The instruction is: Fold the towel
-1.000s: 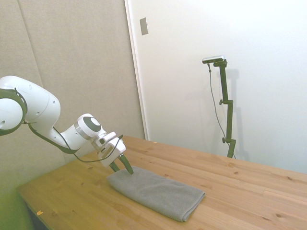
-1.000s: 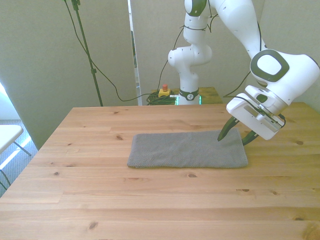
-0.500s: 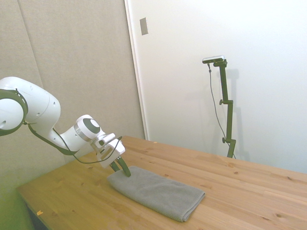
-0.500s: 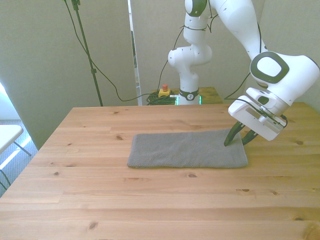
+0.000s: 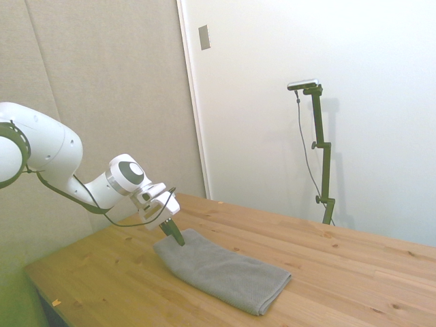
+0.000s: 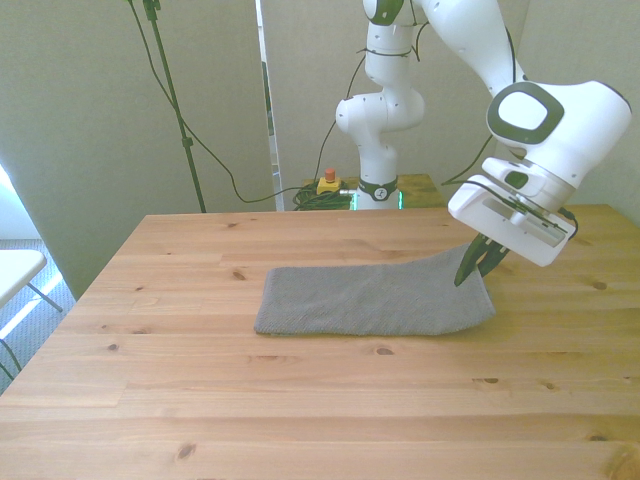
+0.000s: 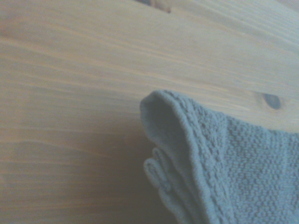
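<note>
Towel: grey towel [image 6: 375, 298] lies lengthwise on the wooden tabletop [image 6: 300, 400], mid-table, its corner on the front view's right lifted clear of the wood.
Gripper: gripper [image 6: 478, 262] pinched tight on that raised corner, fingers narrow.
Wrist view: towel [image 7: 219, 168] edge shows stacked layers, curled above the tabletop [image 7: 70, 93].

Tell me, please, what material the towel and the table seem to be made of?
The towel looks like soft grey terry cloth: the wrist view shows a looped weave and a stitched hem. The table appears to be pale wood, probably pine, with visible planks, grain and knots, in a matt finish.
</note>
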Action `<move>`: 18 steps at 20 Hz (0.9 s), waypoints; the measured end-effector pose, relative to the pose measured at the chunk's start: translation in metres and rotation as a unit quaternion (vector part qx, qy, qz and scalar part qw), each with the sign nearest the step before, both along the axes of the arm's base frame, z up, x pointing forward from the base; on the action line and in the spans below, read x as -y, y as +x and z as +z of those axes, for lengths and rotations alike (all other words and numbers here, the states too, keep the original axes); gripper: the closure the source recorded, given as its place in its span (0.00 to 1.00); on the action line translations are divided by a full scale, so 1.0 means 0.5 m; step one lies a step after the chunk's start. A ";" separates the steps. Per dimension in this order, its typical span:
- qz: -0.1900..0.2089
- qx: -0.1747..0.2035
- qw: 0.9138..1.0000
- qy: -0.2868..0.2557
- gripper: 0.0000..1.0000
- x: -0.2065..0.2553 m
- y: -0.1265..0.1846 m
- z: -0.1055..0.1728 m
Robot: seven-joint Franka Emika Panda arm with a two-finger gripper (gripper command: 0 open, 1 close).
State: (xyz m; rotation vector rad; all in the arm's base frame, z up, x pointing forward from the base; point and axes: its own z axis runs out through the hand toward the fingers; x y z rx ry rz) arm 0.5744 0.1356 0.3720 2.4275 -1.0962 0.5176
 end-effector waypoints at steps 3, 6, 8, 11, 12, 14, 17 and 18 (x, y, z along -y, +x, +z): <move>-0.006 0.014 1.000 0.023 1.00 0.046 -0.007 0.056; -0.008 0.027 0.998 0.051 1.00 0.102 -0.011 0.107; -0.006 0.036 0.997 0.070 1.00 0.141 -0.014 0.141; -0.015 0.050 0.995 0.090 1.00 0.203 -0.018 0.189; -0.017 0.053 0.994 0.096 1.00 0.222 -0.020 0.203; -0.024 0.061 0.992 0.104 1.00 0.257 -0.026 0.227; -0.035 0.070 0.991 0.113 1.00 0.301 -0.036 0.255; -0.038 0.072 0.990 0.119 1.00 0.315 -0.037 0.260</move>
